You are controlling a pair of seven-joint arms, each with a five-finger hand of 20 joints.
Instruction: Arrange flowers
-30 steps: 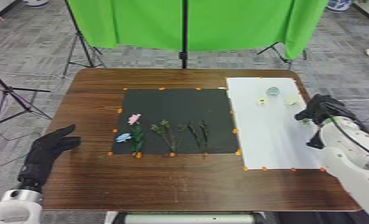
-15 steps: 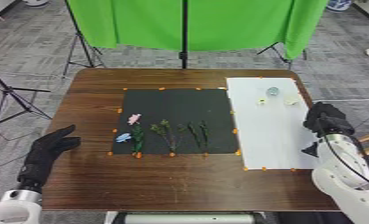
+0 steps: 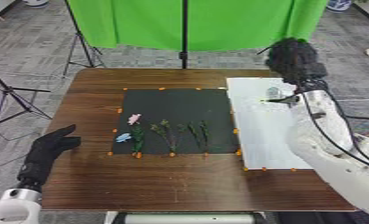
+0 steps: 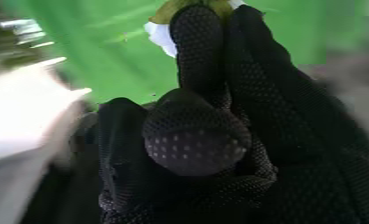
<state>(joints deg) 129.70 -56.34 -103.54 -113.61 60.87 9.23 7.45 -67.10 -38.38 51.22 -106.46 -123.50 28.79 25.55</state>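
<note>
In the head view my right hand [image 3: 294, 62] is raised over the table's far right corner. The right wrist view has a white flower [image 4: 162, 37] with an olive-green part at the fingertips of my right hand [image 4: 194, 135], its fingers and thumb bent round it. The dark mat [image 3: 173, 107] bears a pink flower [image 3: 134, 119], a blue flower [image 3: 124, 137] and several green stems [image 3: 172, 134]. A pale round item [image 3: 274, 92] lies on the white sheet [image 3: 262, 130], partly beside my right forearm. My left hand [image 3: 52, 145] hovers open at the left edge.
Orange markers surround the dark mat and white sheet on the brown table [image 3: 163, 185]. Beyond the far edge hang a green curtain [image 3: 225, 25] and a black stand pole [image 3: 184, 35]. My right arm [image 3: 318, 132] covers the table's right side.
My right hand has moved from beside the sheet's right edge up and away to the far corner. The forearm now covers part of the white sheet. My left hand has stayed put.
</note>
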